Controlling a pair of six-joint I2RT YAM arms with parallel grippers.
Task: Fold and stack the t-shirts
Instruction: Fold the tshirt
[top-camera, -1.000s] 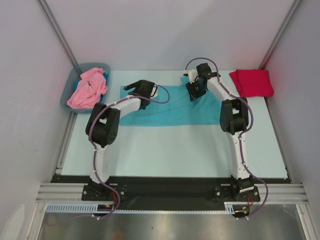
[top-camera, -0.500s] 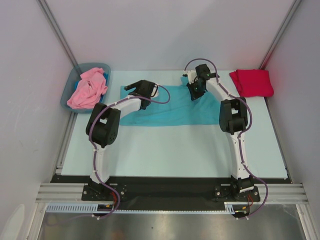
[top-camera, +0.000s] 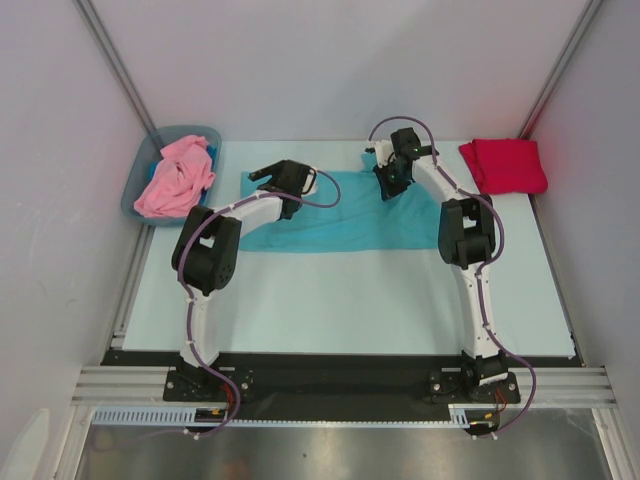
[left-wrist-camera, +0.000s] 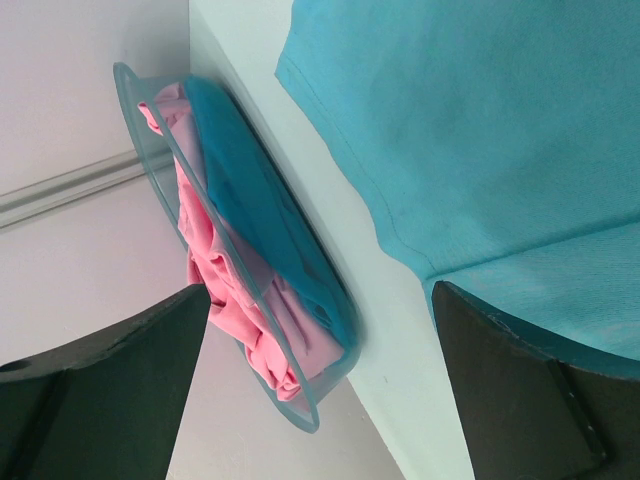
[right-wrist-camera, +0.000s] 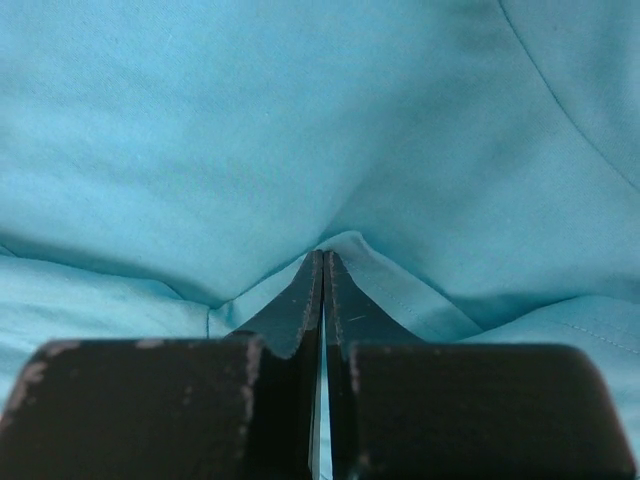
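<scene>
Right end effector (top-camera: 390, 178) has crept slightly farther. Top: teal t-shirt (top-camera: 340, 215) lies flat on far tabletop (top-camera: 350, 300), long axis left-right. Left wrist: left end effector (left-wrist-camera: 320, 300) wide, empty, shirt's far-left corner clear of both fingers. Right wrist: jaws pinched tight on a teal fold.

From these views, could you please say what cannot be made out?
Top view: the left gripper hides part of the teal t-shirt.
Top view: the pink t-shirt hides the bin floor.
Top view: the red t-shirt folds are too small.
Right wrist view: the shut right gripper hides the pinched cloth.
</scene>
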